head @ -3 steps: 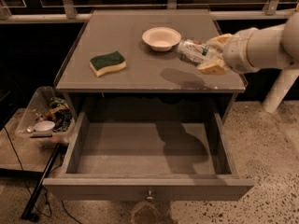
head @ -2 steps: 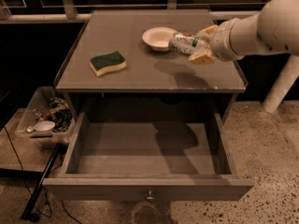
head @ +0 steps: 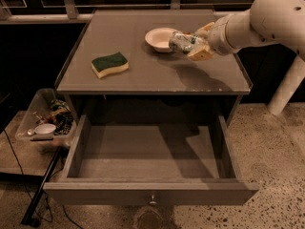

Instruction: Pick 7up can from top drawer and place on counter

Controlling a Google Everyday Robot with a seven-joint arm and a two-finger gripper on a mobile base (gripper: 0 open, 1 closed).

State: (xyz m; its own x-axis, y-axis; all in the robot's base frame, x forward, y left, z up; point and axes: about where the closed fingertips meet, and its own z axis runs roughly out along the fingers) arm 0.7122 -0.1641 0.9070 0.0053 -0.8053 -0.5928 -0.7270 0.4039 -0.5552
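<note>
My gripper (head: 194, 44) reaches in from the right on a white arm and is shut on the 7up can (head: 181, 41), a silvery can with green markings. It holds the can on its side above the counter (head: 143, 75), right beside the white bowl (head: 160, 38). The can's shadow falls on the counter below and to the right. The top drawer (head: 147, 194) stands pulled fully open below the counter, and nothing shows inside it. Its metal knob (head: 152, 200) shows at the front centre.
A green and yellow sponge (head: 109, 64) lies on the counter's left half. A clear bin (head: 45, 120) with clutter and a small white bowl sits on the floor at the left. A white pole (head: 286, 87) stands at the right. Cables lie on the floor at lower left.
My gripper has carried the can leftward and further back over the counter, from near the right edge to beside the white bowl. The drawer and the sponge have not moved.
</note>
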